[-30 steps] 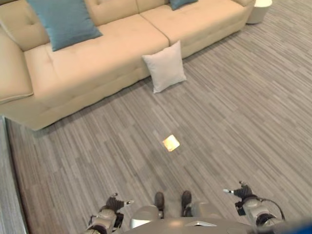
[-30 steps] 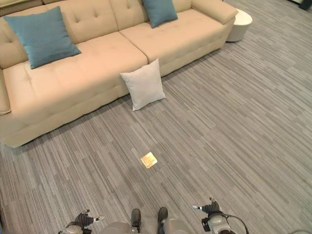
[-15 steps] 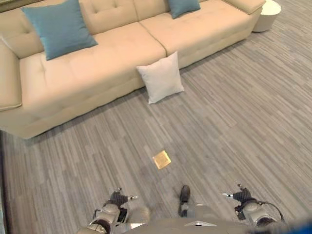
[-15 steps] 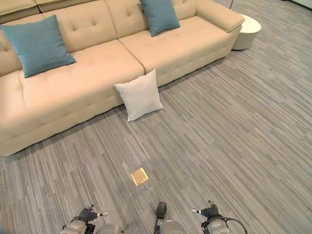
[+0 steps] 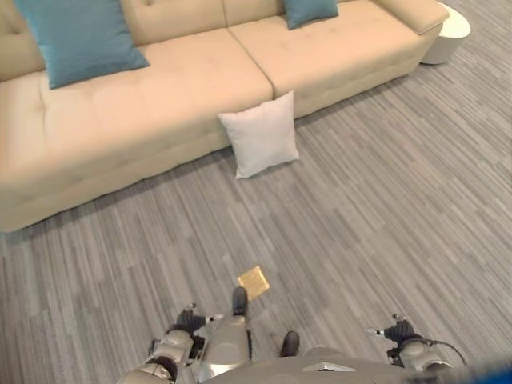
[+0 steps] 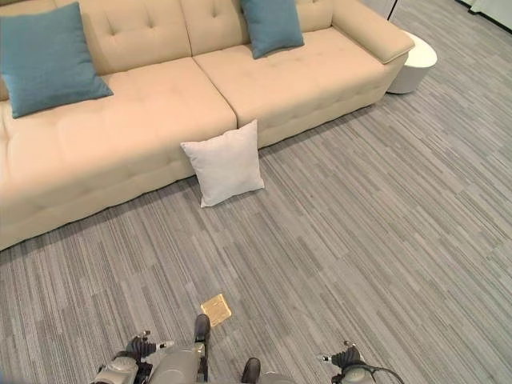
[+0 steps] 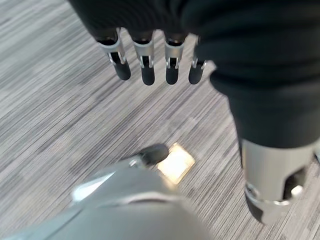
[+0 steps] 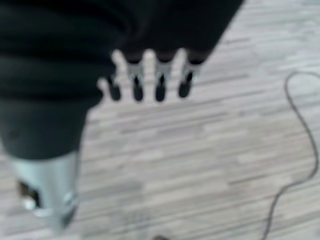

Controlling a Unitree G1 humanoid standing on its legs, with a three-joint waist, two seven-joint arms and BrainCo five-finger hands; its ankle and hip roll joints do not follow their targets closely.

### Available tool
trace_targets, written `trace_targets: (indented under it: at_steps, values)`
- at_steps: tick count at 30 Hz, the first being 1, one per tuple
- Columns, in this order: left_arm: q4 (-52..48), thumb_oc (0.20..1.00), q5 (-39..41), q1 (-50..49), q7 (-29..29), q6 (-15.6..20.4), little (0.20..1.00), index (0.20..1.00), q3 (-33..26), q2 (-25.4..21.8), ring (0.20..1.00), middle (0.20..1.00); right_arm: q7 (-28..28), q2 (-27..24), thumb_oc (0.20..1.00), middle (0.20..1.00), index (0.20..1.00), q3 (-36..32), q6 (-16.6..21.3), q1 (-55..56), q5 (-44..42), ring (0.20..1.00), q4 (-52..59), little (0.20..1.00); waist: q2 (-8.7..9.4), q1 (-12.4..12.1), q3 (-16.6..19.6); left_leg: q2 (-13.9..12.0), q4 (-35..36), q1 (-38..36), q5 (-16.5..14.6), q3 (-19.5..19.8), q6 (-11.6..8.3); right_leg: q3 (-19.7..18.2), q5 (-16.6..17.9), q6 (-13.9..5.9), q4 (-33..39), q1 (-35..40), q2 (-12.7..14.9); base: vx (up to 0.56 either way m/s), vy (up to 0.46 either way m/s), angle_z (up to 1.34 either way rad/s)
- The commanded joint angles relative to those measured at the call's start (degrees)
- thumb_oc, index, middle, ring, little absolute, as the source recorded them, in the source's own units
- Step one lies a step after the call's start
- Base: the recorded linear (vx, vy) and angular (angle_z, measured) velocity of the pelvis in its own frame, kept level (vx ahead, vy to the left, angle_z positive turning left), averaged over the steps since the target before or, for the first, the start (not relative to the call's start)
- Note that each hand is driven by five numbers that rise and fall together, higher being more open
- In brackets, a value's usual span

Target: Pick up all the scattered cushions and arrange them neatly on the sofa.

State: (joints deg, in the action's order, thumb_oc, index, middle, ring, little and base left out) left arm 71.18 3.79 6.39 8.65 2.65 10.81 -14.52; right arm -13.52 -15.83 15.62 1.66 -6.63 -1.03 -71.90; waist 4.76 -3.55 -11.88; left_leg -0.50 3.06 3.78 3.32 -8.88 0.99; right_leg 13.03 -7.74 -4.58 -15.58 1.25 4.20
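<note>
White cushion [image 6: 222, 163] against sofa [image 6: 144, 120] front

Left hand [image 7: 150, 45] and right hand [image 8: 145, 75] low at sides, fingers relaxed, empty.

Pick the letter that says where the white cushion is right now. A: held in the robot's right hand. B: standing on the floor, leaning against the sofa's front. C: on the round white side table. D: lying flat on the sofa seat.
B: the white cushion stands on the floor propped against the front of the sofa, while both teal cushions are on the seat.
</note>
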Motion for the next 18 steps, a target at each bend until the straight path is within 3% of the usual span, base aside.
trace_targets:
  at_steps: [1,5,8,11,14,17,18]
  values:
    - [0.4,1.0,-0.7,0.2,0.3,0.1,1.0,1.0,1.0,-1.6,1.0,1.0,0.1,-0.7,1.0,1.0,1.0,0.1,0.3,-0.7,-0.4,1.0,2.8,1.0,0.26,-1.6,-0.6,0.8,-10.6,1.3,-8.6,1.5,1.54,-2.5,7.5,-4.45,-7.1,-6.5,2.7,0.05,0.096,0.13]
    - [0.4,1.0,-0.3,0.3,0.4,0.3,1.0,1.0,0.8,-1.8,1.0,1.0,0.4,-0.6,1.0,1.0,1.0,0.1,0.1,-1.1,-0.1,1.0,3.0,1.0,-0.7,-0.9,-1.0,1.4,-8.8,-2.4,-9.7,1.9,1.93,-1.0,7.8,-3.57,-6.4,-9.6,3.5,0.21,0.074,0.05]
    - [1.4,1.0,-1.0,0.3,0.3,0.3,1.0,1.0,0.7,-1.4,1.0,1.0,0.2,-1.1,1.0,1.0,1.0,-0.2,-0.2,-1.5,0.5,1.0,3.1,1.0,-0.83,0.6,-0.6,2.5,-6.0,-6.6,-11.0,2.7,1.54,0.8,9.6,-3.17,5.5,-12.2,3.8,0.28,-0.048,0.04]
    - [1.9,1.0,-1.4,0.2,0.0,0.5,1.0,1.0,0.7,-1.2,1.0,1.0,0.3,-1.4,1.0,1.0,1.0,-0.2,-0.7,-1.1,1.2,1.0,3.4,1.0,-0.97,1.8,-1.0,2.7,-5.5,-9.2,-11.9,4.2,0.87,0.3,11.9,-4.08,10.6,-13.3,3.5,0.25,-0.078,0.06]
    - [2.2,1.0,-2.0,0.1,0.1,0.8,1.0,1.0,0.8,-1.0,1.0,1.0,0.4,-1.6,1.0,1.0,1.0,-0.1,-0.3,-0.8,1.4,1.0,3.3,1.0,-0.63,2.0,-0.5,3.0,-5.7,-10.3,-13.1,4.7,0.57,-0.3,12.1,-3.79,12.0,-12.0,3.1,0.26,-0.115,0.24]
    - [2.4,1.0,-2.3,-0.3,-0.1,0.8,1.0,1.0,1.1,-0.5,1.0,1.0,0.6,-1.5,1.0,1.0,1.0,0.3,-0.2,-0.3,1.5,1.0,2.5,1.0,-0.78,2.3,0.9,1.7,-6.5,-11.5,-13.9,5.5,-0.78,-0.6,11.3,-2.46,11.7,-10.4,2.0,0.3,-0.169,0.42]
    - [2.2,1.0,-2.1,-0.2,-0.2,0.9,1.0,1.0,1.3,-0.2,1.0,1.0,0.6,-1.3,1.0,1.0,1.0,0.3,0.1,0.0,1.3,1.0,2.0,1.0,-0.73,2.3,1.1,0.6,-12.2,-9.9,-11.1,5.3,-3.08,-0.3,10.7,-1.3,12.6,-8.2,1.2,0.22,-0.292,0.38]
